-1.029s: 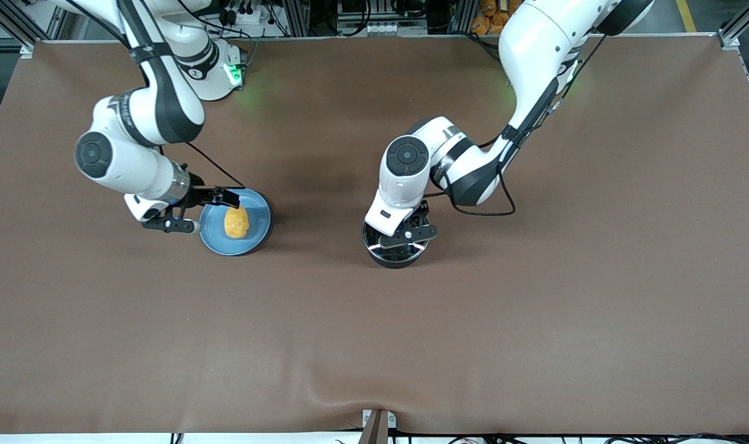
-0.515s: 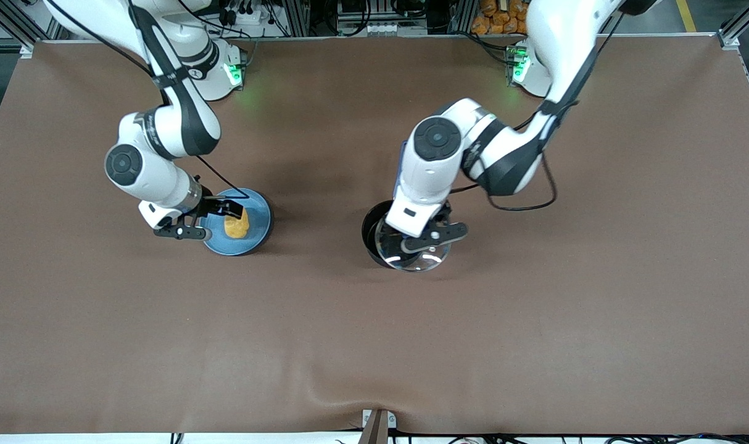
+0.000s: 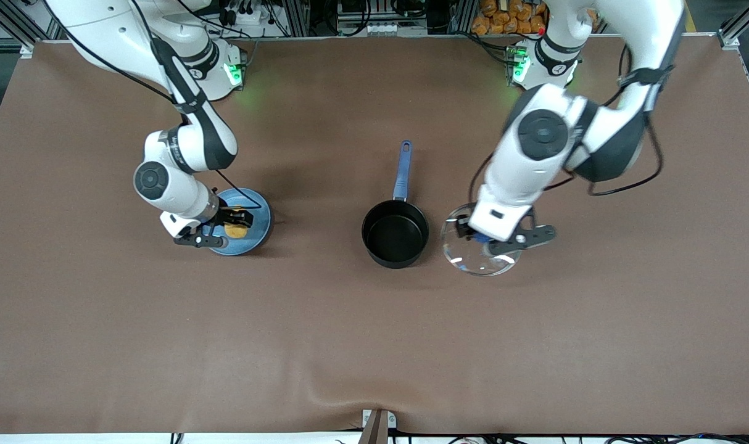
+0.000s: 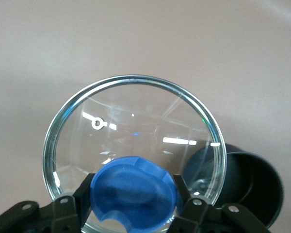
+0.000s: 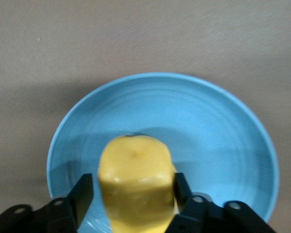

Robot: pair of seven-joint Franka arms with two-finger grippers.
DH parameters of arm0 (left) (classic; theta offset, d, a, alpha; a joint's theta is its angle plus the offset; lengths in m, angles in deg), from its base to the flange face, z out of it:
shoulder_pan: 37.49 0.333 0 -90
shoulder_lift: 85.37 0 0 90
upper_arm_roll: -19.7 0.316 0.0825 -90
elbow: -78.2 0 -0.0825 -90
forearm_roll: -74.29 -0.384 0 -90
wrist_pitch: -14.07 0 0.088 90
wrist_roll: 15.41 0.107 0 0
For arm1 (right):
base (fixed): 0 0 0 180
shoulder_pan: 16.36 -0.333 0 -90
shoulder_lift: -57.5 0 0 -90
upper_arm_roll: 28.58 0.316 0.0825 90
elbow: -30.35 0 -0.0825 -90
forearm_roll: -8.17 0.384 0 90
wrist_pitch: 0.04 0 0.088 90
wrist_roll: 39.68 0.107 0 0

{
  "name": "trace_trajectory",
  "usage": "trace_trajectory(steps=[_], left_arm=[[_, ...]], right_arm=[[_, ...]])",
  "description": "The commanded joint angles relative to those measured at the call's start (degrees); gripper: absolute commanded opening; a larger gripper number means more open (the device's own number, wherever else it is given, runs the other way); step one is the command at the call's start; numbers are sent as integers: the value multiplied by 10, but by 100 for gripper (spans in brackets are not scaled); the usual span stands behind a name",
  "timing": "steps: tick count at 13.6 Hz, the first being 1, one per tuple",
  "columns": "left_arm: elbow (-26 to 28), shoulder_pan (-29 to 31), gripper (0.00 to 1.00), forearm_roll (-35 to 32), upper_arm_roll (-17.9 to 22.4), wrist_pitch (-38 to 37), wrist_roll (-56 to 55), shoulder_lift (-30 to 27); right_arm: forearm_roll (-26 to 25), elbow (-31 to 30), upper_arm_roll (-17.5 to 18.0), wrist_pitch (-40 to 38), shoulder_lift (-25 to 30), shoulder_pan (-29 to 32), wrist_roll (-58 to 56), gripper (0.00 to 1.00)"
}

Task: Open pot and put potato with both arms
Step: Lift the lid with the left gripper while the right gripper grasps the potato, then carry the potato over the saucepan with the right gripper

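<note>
1. While the pot (image 3: 395, 233) sits uncovered near the middle of the worktop, its black bowl shows bare inside and its blue handle (image 3: 401, 170) runs straight toward the edge where the robots' bases stand.
2. Over on the left arm's side, the left gripper (image 3: 496, 241) has the glass lid (image 3: 473, 256) by its blue knob (image 4: 134, 190), jaws clamped on either side of that knob.
3. That lid hangs just beside the pot, toward the left arm's end of the worktop; from the left wrist view the pot's rim (image 4: 252, 187) peeks past the edge of the glass. The lid is clear of the brown mat (image 3: 374, 345).
4. Now the right arm: the right gripper (image 3: 229, 225) is down over the light-blue plate (image 3: 260, 213), which lies toward the right arm's end of the worktop, well apart from the pot.
5. Its jaws are closing on the potato (image 5: 136, 187), one finger at each flank in the right wrist view, the plate's blue surface (image 5: 218, 141) spread underneath.
6. The potato is still resting on the plate.
</note>
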Motion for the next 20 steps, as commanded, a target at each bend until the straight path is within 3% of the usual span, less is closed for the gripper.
trace_trajectory(steps=[1, 2, 6, 10, 14, 18, 20], left_arm=[[79, 72, 49, 43, -16, 3, 92, -86], [95, 93, 49, 52, -16, 2, 129, -100], [120, 162, 49, 59, -16, 0, 233, -119], [154, 205, 49, 59, -15, 44, 298, -102], [198, 220, 49, 52, -13, 144, 314, -58], [251, 218, 49, 49, -9, 271, 312, -8], [263, 218, 49, 49, -8, 307, 312, 9]], right_arm=[[-7, -7, -1, 9, 5, -6, 0, 14], [-8, 3, -1, -15, 10, -5, 0, 0], [-7, 117, -1, -182, 26, -8, 7, 0], [1, 321, 0, -342, -3, -50, 94, 0], [-1, 466, 0, -340, -84, -129, 207, 0], [-2, 645, -1, -322, -206, -209, 312, 0], [-3, 662, -2, -275, -243, -246, 351, 0]])
